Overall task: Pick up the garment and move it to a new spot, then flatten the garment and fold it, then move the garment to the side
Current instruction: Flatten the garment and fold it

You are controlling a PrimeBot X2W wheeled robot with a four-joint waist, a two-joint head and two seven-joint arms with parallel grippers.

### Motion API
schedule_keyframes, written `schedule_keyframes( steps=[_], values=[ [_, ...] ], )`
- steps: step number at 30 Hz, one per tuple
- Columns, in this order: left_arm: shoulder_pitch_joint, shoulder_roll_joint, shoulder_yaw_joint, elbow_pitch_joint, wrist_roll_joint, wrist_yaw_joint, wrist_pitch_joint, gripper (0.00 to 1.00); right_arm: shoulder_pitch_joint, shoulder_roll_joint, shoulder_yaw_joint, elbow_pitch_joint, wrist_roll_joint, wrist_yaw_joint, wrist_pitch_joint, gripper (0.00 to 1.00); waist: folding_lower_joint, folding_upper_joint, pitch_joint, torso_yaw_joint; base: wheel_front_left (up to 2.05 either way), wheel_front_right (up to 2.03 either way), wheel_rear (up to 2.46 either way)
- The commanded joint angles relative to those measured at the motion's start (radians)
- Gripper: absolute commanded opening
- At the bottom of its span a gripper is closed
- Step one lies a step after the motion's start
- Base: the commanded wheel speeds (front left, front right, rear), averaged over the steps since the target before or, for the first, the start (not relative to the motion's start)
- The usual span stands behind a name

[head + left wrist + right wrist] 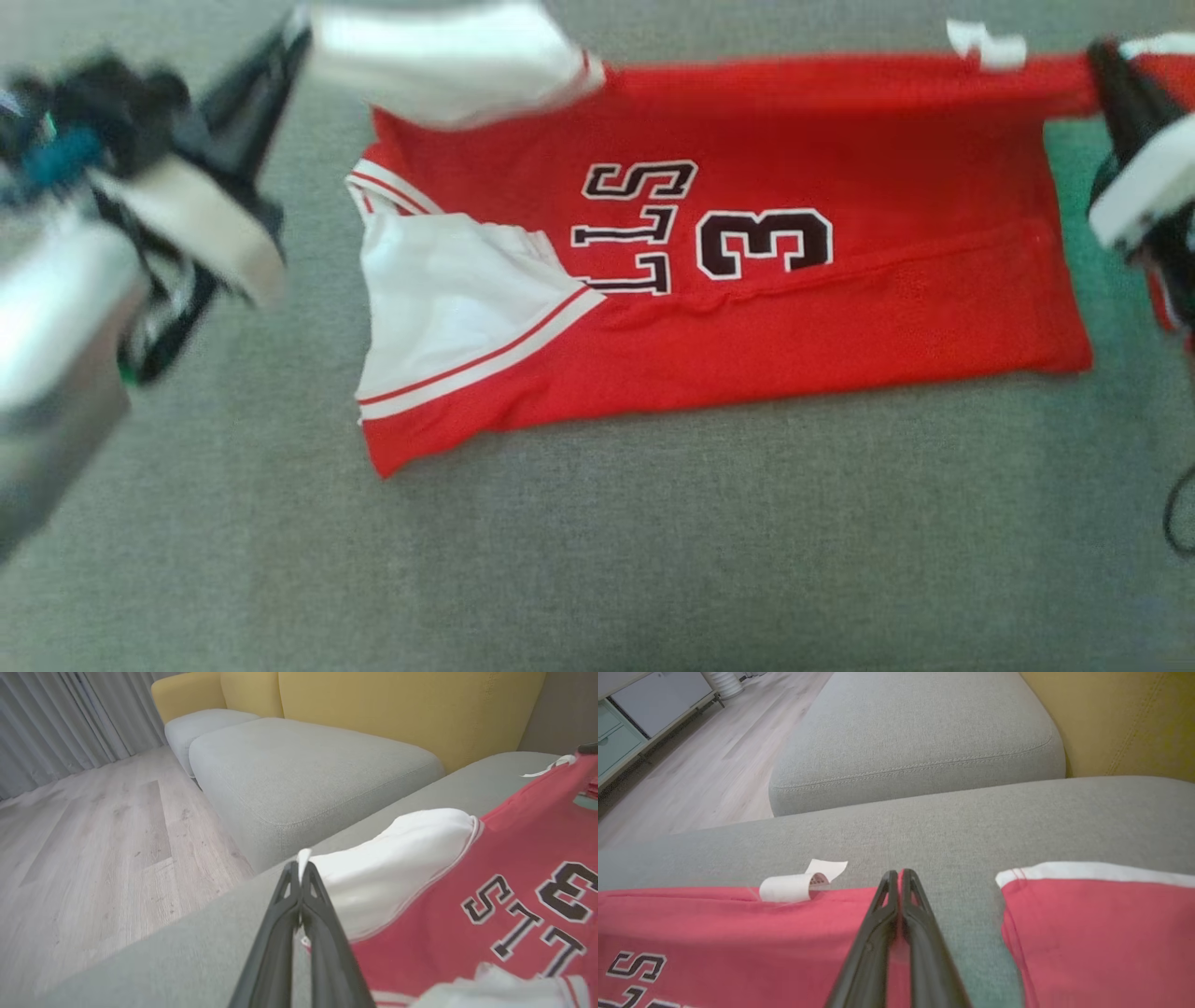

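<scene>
Pinched shut at its tips, the left end effector [299,865] grips the jersey's [840,308] white shoulder corner; the right end effector [899,873] is closed tight on the red hem. The jersey lies mid-seat on the grey sofa seat [597,560], its far edge raised taut. To fold cleanly, carry both corners toward the seat's near edge together, at equal height and pace, and release only once the edges align.

So you're looking at the garment [747,308] lying across the middle of the seat cushion [597,541], neck end pointing left. Your left gripper [299,868] is pinching its far-left corner, and your right gripper [899,875] is pinching the far-right one. A tag [794,886] is sitting on the far edge just left of the right gripper, with another cloth [1101,933] lying just right of it. A second cushion [915,732] is sitting behind.
</scene>
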Motion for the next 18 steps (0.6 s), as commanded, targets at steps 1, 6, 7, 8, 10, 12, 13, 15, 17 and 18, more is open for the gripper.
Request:
schedule_keyframes(
  steps=[1, 6, 7, 8, 10, 12, 13, 15, 17, 18],
  values=[
    [0.015, 0.068, 0.041, -0.055, -0.019, 0.027, -0.013, 0.0, 0.047, -0.024, -0.01, -0.049, 0.011, -0.001, -0.011, 0.0, 0.0001, 0.0, -0.029, 0.018, 0.0, 0.0, 0.0],
    [0.123, 0.108, 0.031, -0.163, -0.042, 0.085, -0.026, 0.0, 0.142, -0.03, -0.039, -0.081, 0.017, -0.001, -0.013, 0.0, 0.0001, 0.0, -0.062, 0.035, 0.0, 0.0, 0.0],
    [0.149, 0.115, 0.027, -0.188, -0.048, 0.098, -0.028, 0.0, 0.164, -0.031, -0.046, -0.091, 0.017, -0.001, -0.014, 0.0, 0.0001, 0.0, -0.071, 0.038, 0.0, 0.0, 0.0],
    [0.173, 0.122, 0.021, -0.214, -0.051, 0.112, -0.029, 0.0, 0.186, -0.032, -0.054, -0.1, 0.018, -0.001, -0.013, 0.0, 0.0001, 0.0, -0.077, 0.042, 0.0, 0.0, 0.0],
    [0.217, 0.132, 0.013, -0.263, -0.06, 0.137, -0.033, 0.0, 0.228, -0.032, -0.07, -0.121, 0.021, -0.001, -0.01, 0.0, 0.0001, 0.0, -0.087, 0.048, 0.0, 0.0, 0.0],
    [0.256, 0.14, 0.006, -0.302, -0.064, 0.16, -0.038, 0.0, 0.267, -0.031, -0.087, -0.143, 0.019, -0.001, -0.006, 0.0, 0.0001, 0.0, -0.093, 0.052, 0.0, 0.0, 0.0],
    [0.275, 0.141, 0.0, -0.321, -0.067, 0.172, -0.039, 0.0, 0.286, -0.029, -0.097, -0.152, 0.019, -0.001, -0.004, 0.0, 0.0001, 0.0, -0.096, 0.054, 0.0, 0.0, 0.0],
    [0.307, 0.145, -0.012, -0.353, -0.068, 0.193, -0.04, 0.0, 0.323, -0.023, -0.116, -0.169, 0.017, -0.001, 0.002, 0.0, 0.0001, 0.0, -0.102, 0.059, 0.0, 0.0, 0.0],
    [0.334, 0.147, -0.02, -0.373, -0.071, 0.208, -0.042, 0.0, 0.358, -0.017, -0.135, -0.185, 0.014, -0.001, 0.009, 0.0, 0.0001, 0.0, -0.105, 0.064, 0.0, 0.0, 0.0],
    [0.346, 0.147, -0.024, -0.381, -0.072, 0.214, -0.043, 0.0, 0.375, -0.013, -0.144, -0.192, 0.012, -0.001, 0.012, 0.0, 0.0001, 0.0, -0.105, 0.065, 0.0, 0.0, 0.0]
  ],
)
